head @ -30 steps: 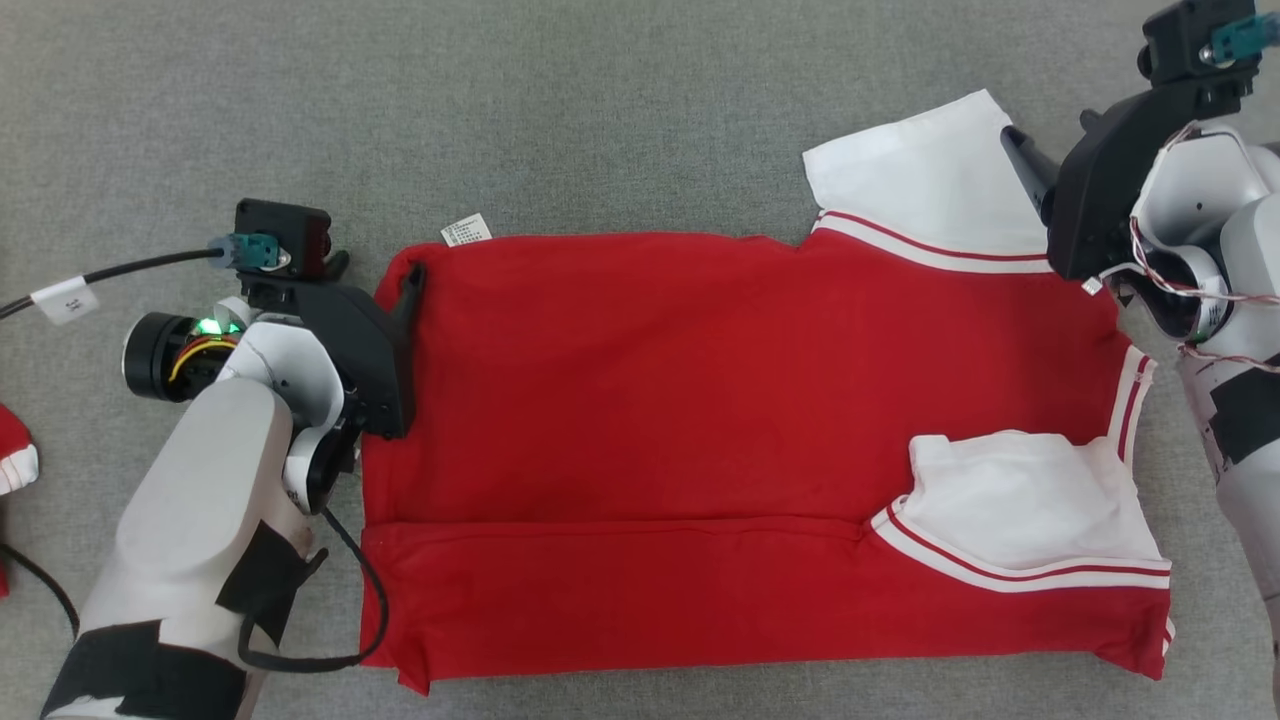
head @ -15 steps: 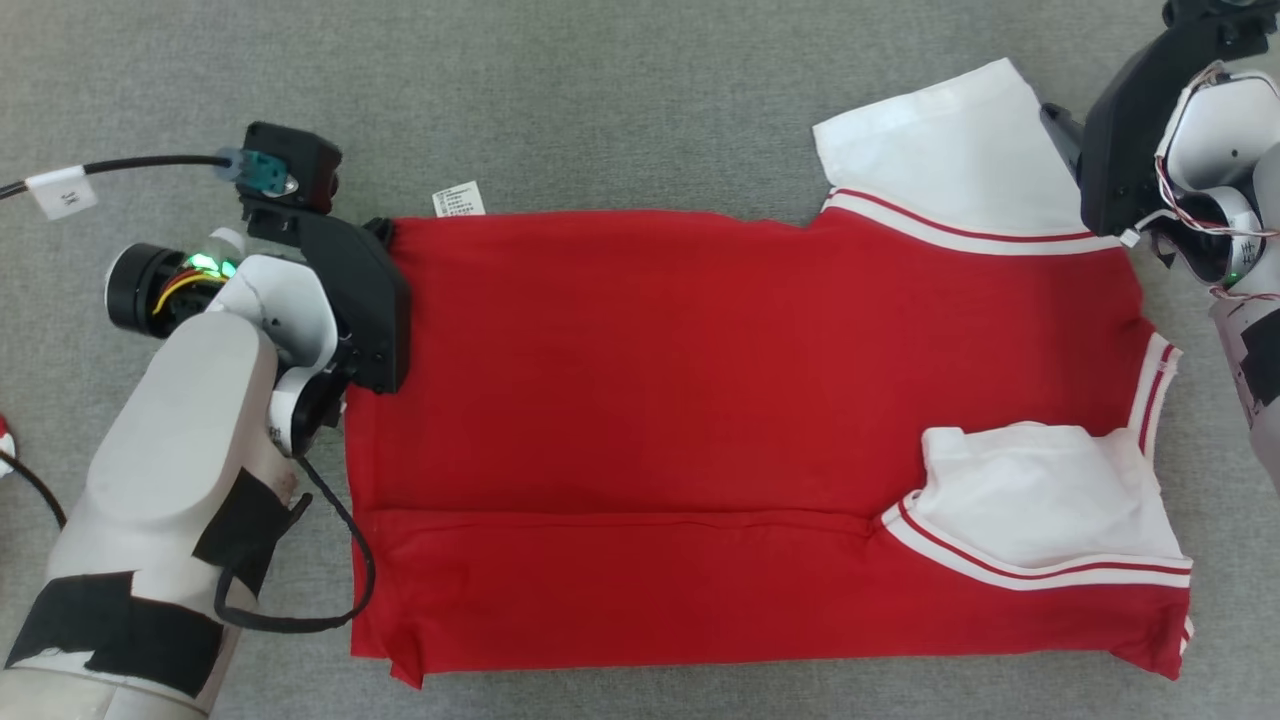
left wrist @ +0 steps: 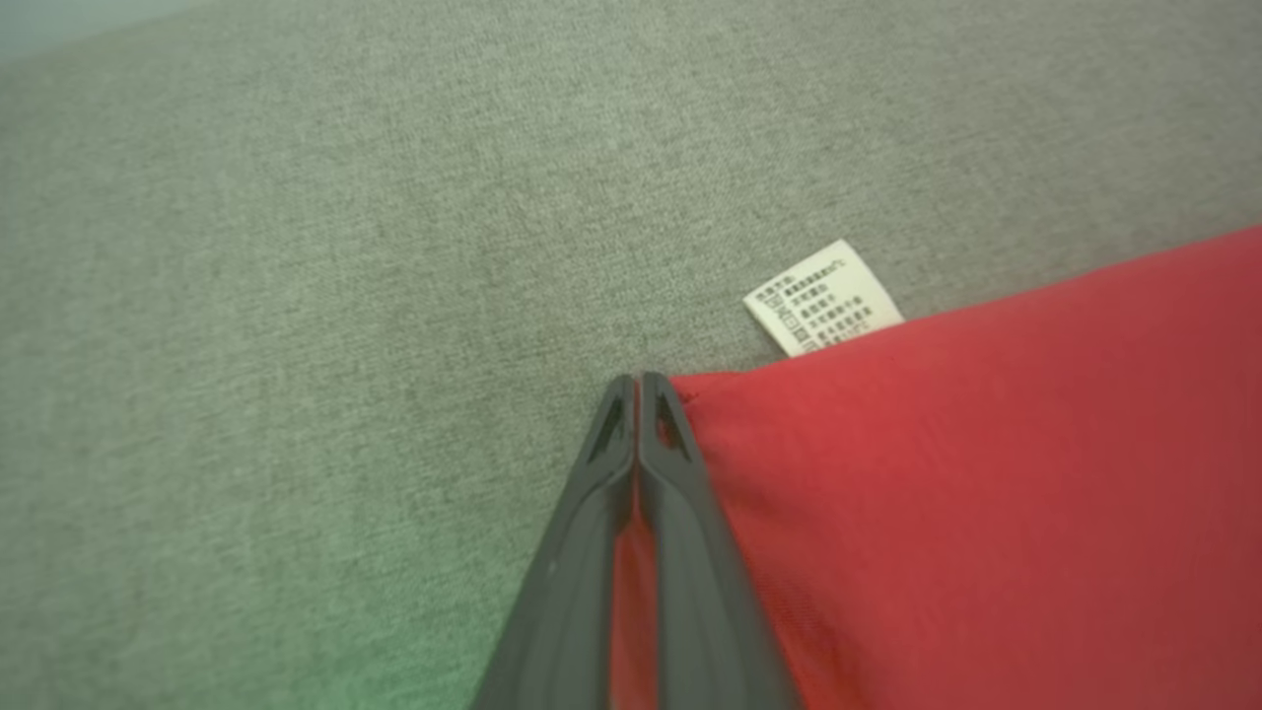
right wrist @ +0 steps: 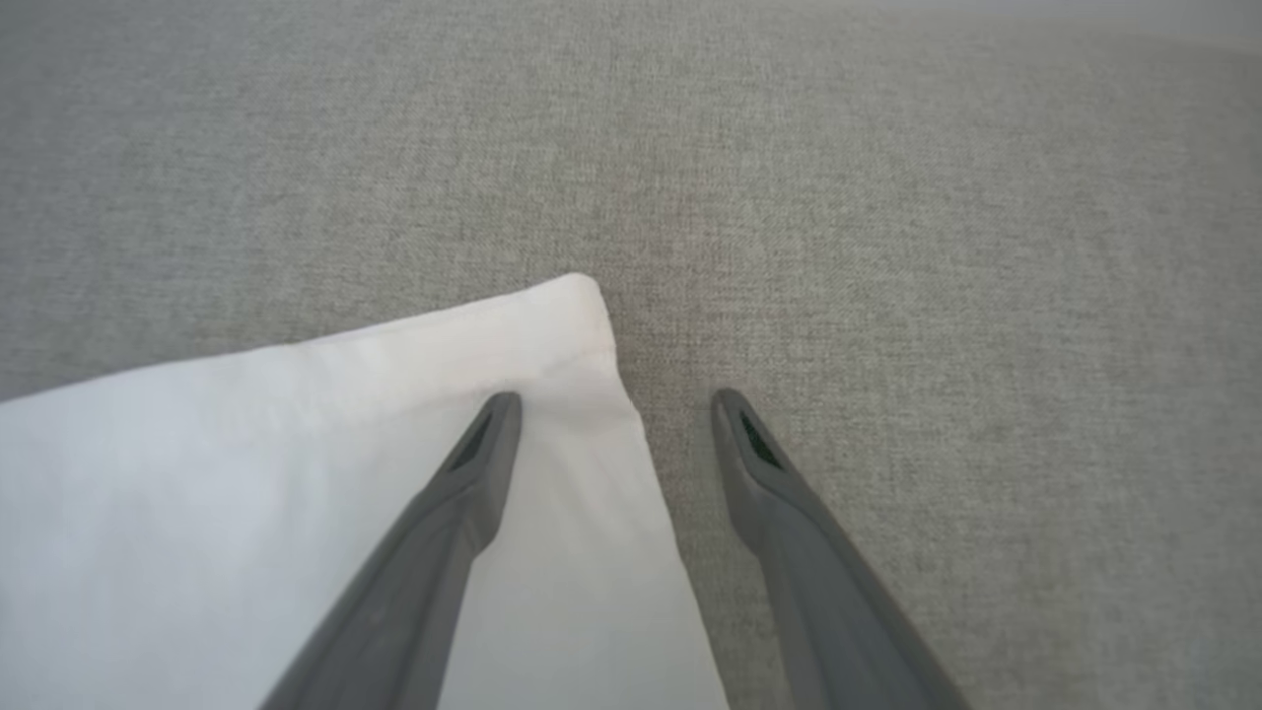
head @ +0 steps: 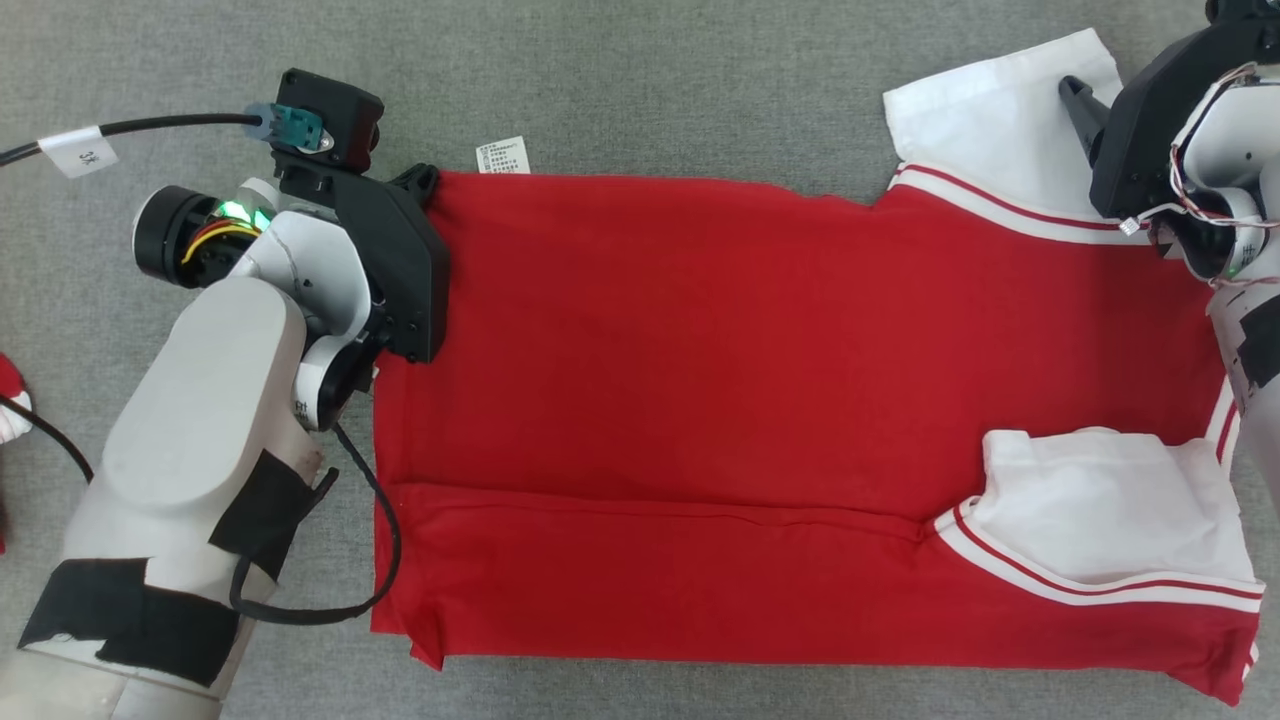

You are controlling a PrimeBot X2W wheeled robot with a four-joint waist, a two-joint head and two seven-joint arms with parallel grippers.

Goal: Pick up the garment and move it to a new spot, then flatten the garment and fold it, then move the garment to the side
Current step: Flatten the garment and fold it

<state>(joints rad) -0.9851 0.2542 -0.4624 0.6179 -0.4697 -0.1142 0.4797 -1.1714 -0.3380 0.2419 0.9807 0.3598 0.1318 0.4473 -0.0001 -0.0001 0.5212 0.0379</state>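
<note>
Red shirt (head: 700,350): spread on the grey surface (head: 640,80), near long edge already folded over.
Left gripper (left wrist: 639,380): now pinched on the shirt's far left corner; a second ago one finger lay across that corner.
Right gripper (right wrist: 611,399): fingers apart, astride the white sleeve's (right wrist: 296,444) edge.
Meaning: far-edge fold looks about to start.

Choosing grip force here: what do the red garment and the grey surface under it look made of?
The garment: soft matte knit, probably cotton jersey; it lies limp with creased folds. The surface: matte grey woven cloth, judging by its speckled weave.
</note>
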